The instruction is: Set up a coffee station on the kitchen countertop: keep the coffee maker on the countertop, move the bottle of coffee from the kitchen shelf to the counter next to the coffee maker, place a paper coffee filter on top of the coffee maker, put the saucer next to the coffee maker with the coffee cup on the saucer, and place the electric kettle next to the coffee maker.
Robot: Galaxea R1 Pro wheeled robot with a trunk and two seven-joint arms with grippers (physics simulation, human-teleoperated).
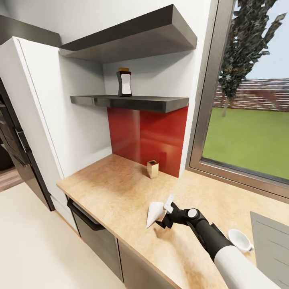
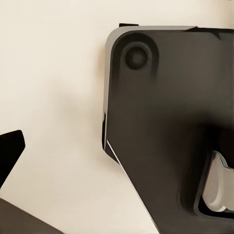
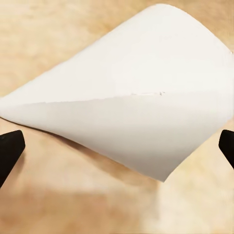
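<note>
In the head view, the right gripper (image 1: 165,214) sits at lower centre of the frame above the countertop (image 1: 112,188), at the end of the black and white right arm (image 1: 218,247) that enters from the lower right corner. A white cone-shaped paper coffee filter (image 1: 154,212) sits at its fingertips, point toward the lower left. In the right wrist view, the filter (image 3: 126,107) spans the frame centre, with the 2 dark fingertips (image 3: 9,148) spread wide at the left and right edges; actual contact with the filter cannot be confirmed. The bottle of coffee (image 1: 124,83) stands upright on the lower of 2 dark wall shelves (image 1: 132,102), upper centre of the head view, above a red backsplash (image 1: 148,136). A small tan container (image 1: 152,168) stands on the countertop near the backsplash. A white cup (image 1: 239,240) rests at the lower right, beside the arm. A window (image 1: 253,100) fills the right side. The left wrist view shows a dark panel (image 2: 170,131) against a pale floor; the left gripper's state cannot be determined.
</note>
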